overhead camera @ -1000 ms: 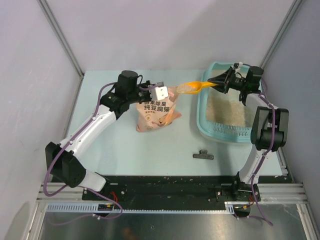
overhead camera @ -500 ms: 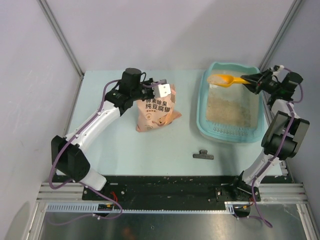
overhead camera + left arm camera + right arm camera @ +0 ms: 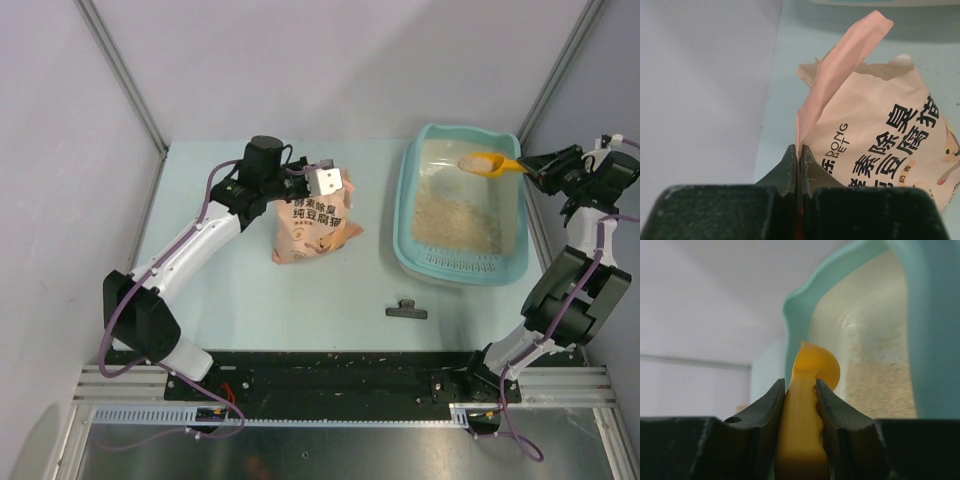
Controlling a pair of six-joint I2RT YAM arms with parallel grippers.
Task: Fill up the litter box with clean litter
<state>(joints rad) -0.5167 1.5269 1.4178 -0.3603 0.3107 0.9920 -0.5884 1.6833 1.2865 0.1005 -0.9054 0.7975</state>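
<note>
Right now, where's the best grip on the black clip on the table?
Probably its middle, from straight above. The clip lies flat on the table with its long side running left-right, so the jaws should close across its narrow width. It is too low to take from the side.

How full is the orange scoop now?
Loaded: the top view shows a heap of clean litter in the bowl of the orange scoop, which the right gripper holds above the litter box.
</note>
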